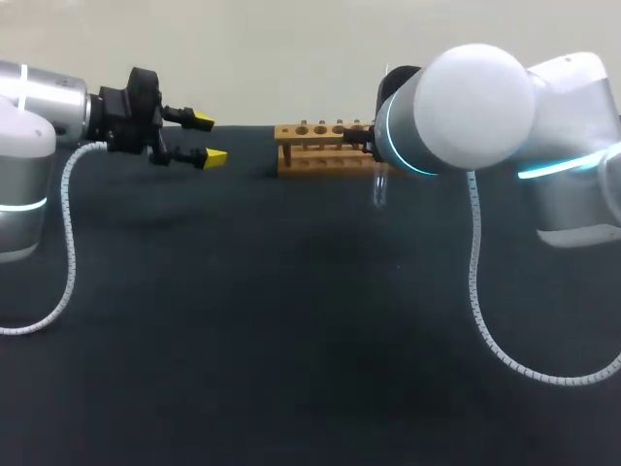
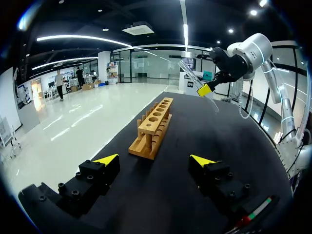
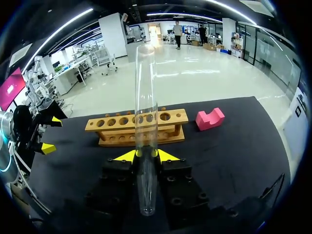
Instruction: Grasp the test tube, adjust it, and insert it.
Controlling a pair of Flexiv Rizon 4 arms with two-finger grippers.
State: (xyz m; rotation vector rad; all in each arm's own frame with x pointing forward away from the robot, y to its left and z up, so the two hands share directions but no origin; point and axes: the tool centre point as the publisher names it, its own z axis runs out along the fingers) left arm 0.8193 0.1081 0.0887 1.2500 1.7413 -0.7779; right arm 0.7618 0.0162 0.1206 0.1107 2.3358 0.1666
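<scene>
Glass test tube (image 3: 145, 97) sits pinched in the right end effector (image 3: 146, 155), at 4 o'clock of the wooden rack (image 1: 320, 163), above the table (image 1: 291, 340). Left end effector (image 1: 206, 139) hovers open-fingered at 9 o'clock. Grasp looks done; next, align it over a hole.

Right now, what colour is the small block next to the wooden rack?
The block is pink, clearest in the right wrist view.

Wide stretch of dark table (image 1: 291, 340) in front of the wooden rack (image 1: 310, 160), pink block (image 3: 210, 119) near one rack end
</scene>
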